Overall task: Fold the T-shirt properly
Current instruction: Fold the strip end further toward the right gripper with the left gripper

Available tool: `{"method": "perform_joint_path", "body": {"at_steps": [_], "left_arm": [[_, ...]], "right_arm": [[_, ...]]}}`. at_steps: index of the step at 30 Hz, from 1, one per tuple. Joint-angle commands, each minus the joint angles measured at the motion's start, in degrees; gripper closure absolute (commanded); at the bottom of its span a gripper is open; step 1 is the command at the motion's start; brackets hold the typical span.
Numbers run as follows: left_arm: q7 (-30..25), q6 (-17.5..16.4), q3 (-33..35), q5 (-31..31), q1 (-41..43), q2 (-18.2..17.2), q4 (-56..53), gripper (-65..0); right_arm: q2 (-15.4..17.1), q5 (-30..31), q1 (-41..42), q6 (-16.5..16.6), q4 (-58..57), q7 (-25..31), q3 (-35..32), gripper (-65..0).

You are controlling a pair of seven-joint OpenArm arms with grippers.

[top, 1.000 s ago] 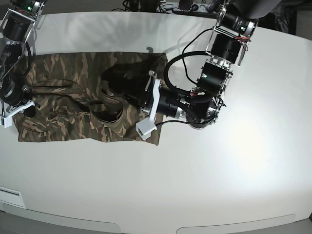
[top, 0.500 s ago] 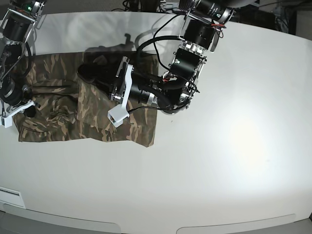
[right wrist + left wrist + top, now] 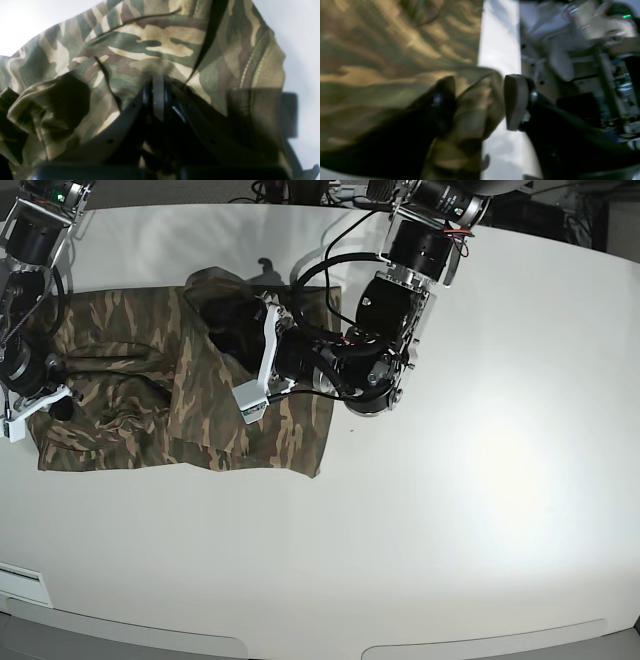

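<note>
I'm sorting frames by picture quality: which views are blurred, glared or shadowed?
Left wrist view: motion-blurred, the camouflage-print cloth T-shirt smeared. Right wrist view: sharper, overexposed white at top left, the right gripper dark in shadow. Base view: sharp, a soft glare patch on the white table.

The base camera is looking down from high above the white table (image 3: 480, 480), taking in both arms and the whole T-shirt (image 3: 120, 415). The 2 wrist cameras are riding just behind their end effectors, pressed close to the T-shirt's cloth. All 3 views are sharing that camouflage fabric; the left wrist view is blurring.
</note>
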Motion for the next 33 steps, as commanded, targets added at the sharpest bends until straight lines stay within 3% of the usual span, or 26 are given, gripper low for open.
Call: {"method": "perform_joint_path", "body": {"at_steps": [1, 2, 4, 10, 13, 18, 27, 31, 33], "left_arm": [[-0.6, -0.6, -0.1, 0.6, -2.0, 0.8, 0.9, -7.2], [-0.6, 0.3, -0.1, 2.5, -2.5, 0.8, 0.9, 0.0], [-0.6, 0.4, -0.1, 6.0, -3.3, 0.8, 0.9, 0.0], [-10.2, 0.4, -0.1, 12.7, -3.8, 0.8, 0.9, 0.0], [-10.0, 0.0, -0.1, 9.8, -4.3, 1.0, 0.9, 0.0], [-6.5, -0.4, -0.1, -4.8, -6.8, 1.1, 1.7, 0.0], [-0.6, -0.6, 0.1, -9.5, -9.2, 1.1, 2.1, -24.7], [-0.6, -0.6, 0.1, -8.6, -8.7, 0.8, 2.1, -25.2], [-0.6, -0.6, 0.1, -3.1, -8.7, 0.6, 2.1, -21.9]], "right_arm": [[-0.8, -4.4, -1.6, -0.4, -1.7, -10.4, -0.8, 0.0], [-0.8, -4.4, -1.6, -0.4, -1.7, -10.3, -0.8, 0.0], [-0.8, -4.4, -1.6, -0.4, -1.7, -10.4, -0.8, 0.0], [-0.8, -4.4, -1.6, -0.4, -1.7, -10.4, -0.8, 0.0], [-0.8, -4.3, -1.6, -0.4, -1.7, -10.3, -0.8, 0.0], [-0.8, -4.3, -1.6, -0.4, -1.7, -10.4, -0.8, 0.0], [-0.8, -4.3, -1.6, -0.3, -1.7, -10.3, -0.8, 0.0], [-0.8, -4.3, -1.6, -0.4, -1.7, -10.3, -0.8, 0.0], [-0.8, -4.4, -1.6, -0.4, -1.7, -10.4, -0.8, 0.0]]}}
